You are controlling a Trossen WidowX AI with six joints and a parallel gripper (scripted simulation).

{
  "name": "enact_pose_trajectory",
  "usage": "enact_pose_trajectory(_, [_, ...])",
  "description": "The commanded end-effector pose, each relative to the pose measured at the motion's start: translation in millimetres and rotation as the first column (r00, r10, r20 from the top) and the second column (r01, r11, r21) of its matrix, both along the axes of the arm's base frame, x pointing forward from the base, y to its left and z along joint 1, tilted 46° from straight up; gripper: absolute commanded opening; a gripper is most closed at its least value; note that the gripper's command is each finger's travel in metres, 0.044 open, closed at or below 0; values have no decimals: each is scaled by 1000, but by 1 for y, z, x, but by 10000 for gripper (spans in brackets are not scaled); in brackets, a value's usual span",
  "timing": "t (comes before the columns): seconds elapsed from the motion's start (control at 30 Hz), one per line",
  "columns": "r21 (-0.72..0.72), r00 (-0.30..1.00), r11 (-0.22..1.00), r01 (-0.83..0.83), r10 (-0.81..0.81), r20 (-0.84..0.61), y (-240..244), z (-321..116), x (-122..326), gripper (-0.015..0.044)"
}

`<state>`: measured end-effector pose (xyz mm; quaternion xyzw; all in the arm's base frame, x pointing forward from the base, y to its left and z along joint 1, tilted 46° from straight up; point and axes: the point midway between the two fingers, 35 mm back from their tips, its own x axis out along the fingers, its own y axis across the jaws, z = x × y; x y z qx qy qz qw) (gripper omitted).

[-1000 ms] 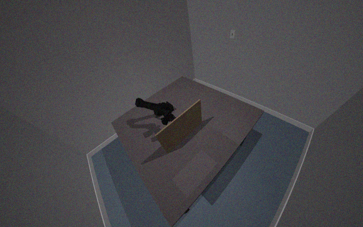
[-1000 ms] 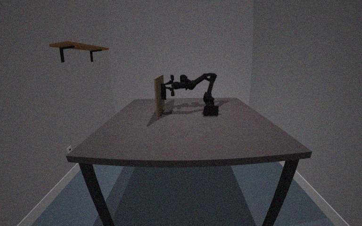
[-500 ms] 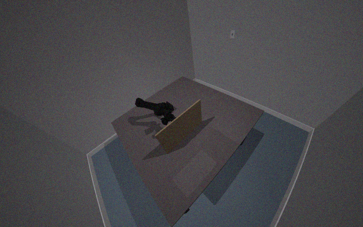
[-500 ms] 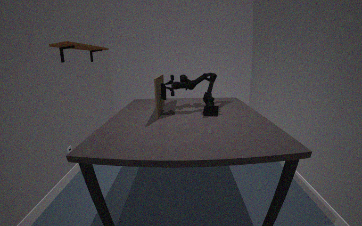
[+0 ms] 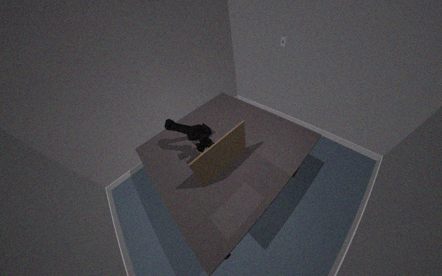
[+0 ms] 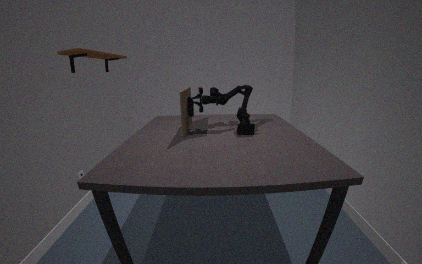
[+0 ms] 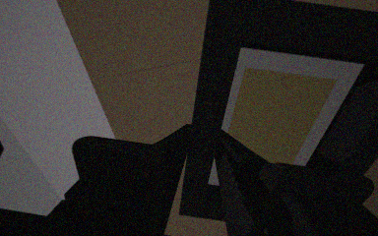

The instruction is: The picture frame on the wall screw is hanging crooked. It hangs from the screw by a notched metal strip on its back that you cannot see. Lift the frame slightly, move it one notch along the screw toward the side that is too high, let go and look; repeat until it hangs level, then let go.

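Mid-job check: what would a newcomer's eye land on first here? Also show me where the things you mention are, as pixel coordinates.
Probably the upright wooden panel (image 5: 221,153) (image 6: 183,111) standing on the table (image 5: 237,211) (image 6: 220,157), with the black arm (image 5: 182,129) (image 6: 245,101) reaching toward it. In the wrist view, the yellow picture in its black frame (image 6: 190,107) (image 7: 294,22) stands out, the end effector (image 6: 193,100) (image 7: 202,131) closed on that frame.

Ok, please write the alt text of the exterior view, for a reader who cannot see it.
A black robot arm on a table reaches left, its gripper closed on a dark picture frame against an upright wooden panel. A wooden shelf hangs on the wall at left.
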<state>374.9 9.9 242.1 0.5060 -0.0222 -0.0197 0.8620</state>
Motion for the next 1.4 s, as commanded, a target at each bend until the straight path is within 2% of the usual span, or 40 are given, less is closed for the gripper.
enact_pose_trajectory(0.0, [3,1000,1000,-9,9,7,3,1,0,0])
enact_pose_trajectory(1.37, [4,1000,1000,-9,9,7,8,-2,0,0])
